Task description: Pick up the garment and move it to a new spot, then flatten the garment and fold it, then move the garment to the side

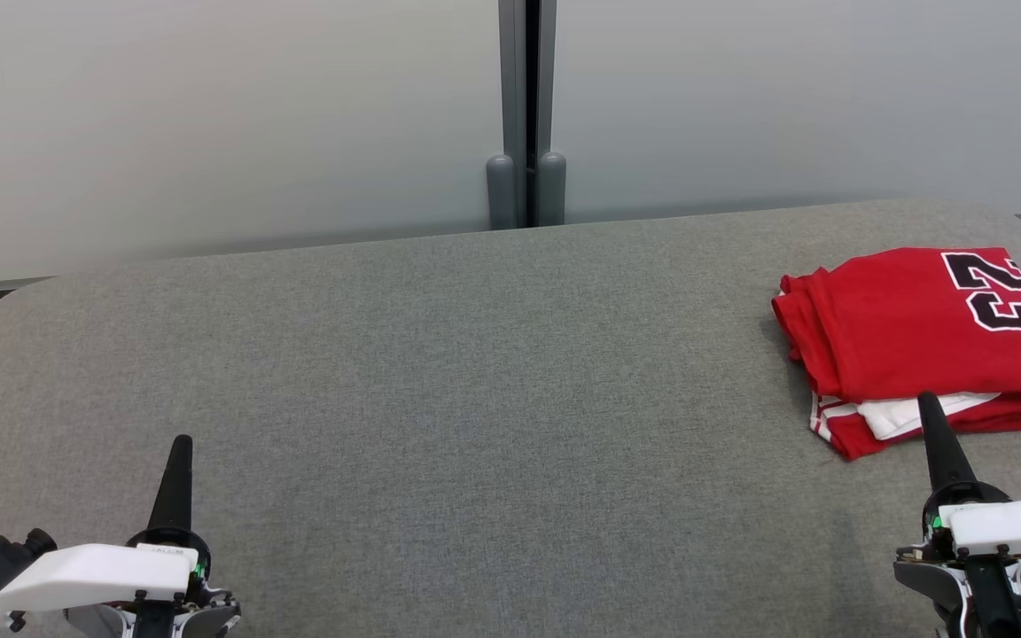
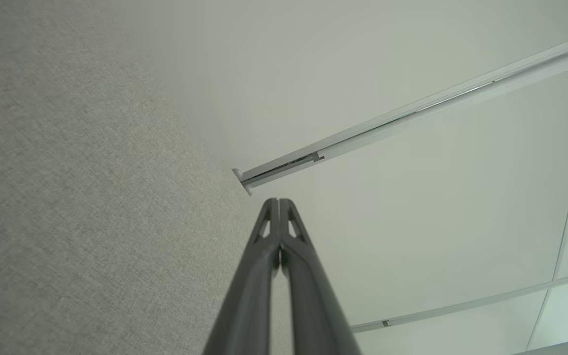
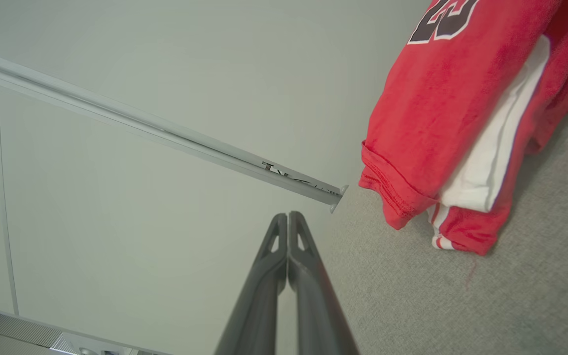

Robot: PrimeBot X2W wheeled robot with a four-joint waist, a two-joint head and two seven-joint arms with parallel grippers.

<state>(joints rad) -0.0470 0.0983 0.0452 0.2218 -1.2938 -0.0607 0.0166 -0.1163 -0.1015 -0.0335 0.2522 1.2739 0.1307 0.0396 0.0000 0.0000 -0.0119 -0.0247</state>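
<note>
Garment (image 1: 909, 328) lies folded far right on the table (image 1: 475, 354); the last step looks done. Left gripper (image 1: 181, 447) and right gripper (image 1: 927, 408) are both clenched, empty; probably nothing more is needed.

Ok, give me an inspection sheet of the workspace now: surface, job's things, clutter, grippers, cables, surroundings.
Surface: grey fabric table, flat, with rounded corners.
Job's things: red garment, folded, at the table's far right; black number on top, white trim at its near edge.
Clutter: nothing seen.
Grippers: left gripper shut, empty, over the near left; right gripper shut, empty, its tip by the garment's near edge.
Cables: nothing seen on the surface.
Surroundings: pale wall panels with a grey post behind the table.
</note>
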